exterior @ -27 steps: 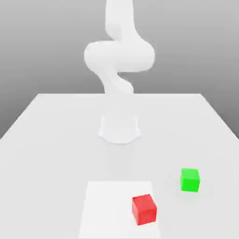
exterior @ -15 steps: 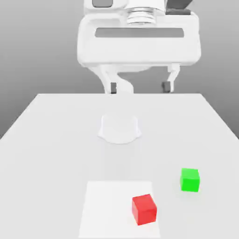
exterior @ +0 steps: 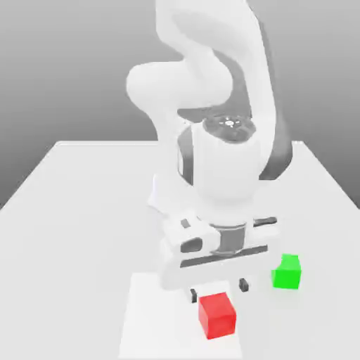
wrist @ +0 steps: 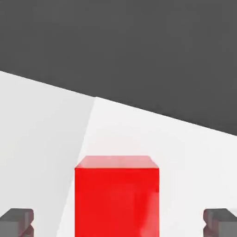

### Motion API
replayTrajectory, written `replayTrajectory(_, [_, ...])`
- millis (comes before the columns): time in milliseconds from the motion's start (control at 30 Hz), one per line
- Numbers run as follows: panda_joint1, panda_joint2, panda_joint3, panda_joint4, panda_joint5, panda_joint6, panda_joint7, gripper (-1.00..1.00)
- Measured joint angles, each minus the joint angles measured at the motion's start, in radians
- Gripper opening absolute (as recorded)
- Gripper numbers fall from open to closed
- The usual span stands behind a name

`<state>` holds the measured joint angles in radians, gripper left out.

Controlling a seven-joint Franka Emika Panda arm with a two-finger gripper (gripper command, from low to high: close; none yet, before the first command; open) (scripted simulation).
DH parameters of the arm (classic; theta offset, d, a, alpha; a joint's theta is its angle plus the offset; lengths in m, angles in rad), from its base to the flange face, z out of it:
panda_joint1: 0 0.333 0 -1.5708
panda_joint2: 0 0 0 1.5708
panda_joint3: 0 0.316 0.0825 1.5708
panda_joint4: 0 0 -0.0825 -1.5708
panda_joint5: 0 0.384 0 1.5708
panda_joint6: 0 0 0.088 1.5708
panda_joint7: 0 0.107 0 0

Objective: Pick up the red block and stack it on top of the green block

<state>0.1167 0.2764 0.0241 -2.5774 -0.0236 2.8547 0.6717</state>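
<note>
- I am bringing my arm (exterior: 211, 105) forward and down from the upright, folded pose it had a moment ago, so it is now hiding my round base on the table (exterior: 77, 211) in the exterior view.
- My gripper (exterior: 218, 288), which was high above the part of the table near the exterior camera half a second ago, is now hanging low, just behind and above the red block (exterior: 216, 315).
- My dark fingertips (wrist: 17, 221) are now standing wide apart on either side of the red block in the hand view, not touching it.
</note>
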Motion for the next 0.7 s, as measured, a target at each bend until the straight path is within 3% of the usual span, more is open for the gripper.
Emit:
replayTrajectory(33, [0.002,0.035,-0.002,0.005,-0.003,0.029,0.002,-1.0])
replayTrajectory(267, [0.001,0.042,-0.002,0.006,-0.005,0.035,0.004,-1.0])
replayTrajectory(467, [0.001,-0.144,0.02,-0.029,0.013,-0.117,-0.026,-1.0])
replayTrajectory(700, [0.239,-0.332,0.136,-0.162,0.06,-0.171,-0.335,-1.0])
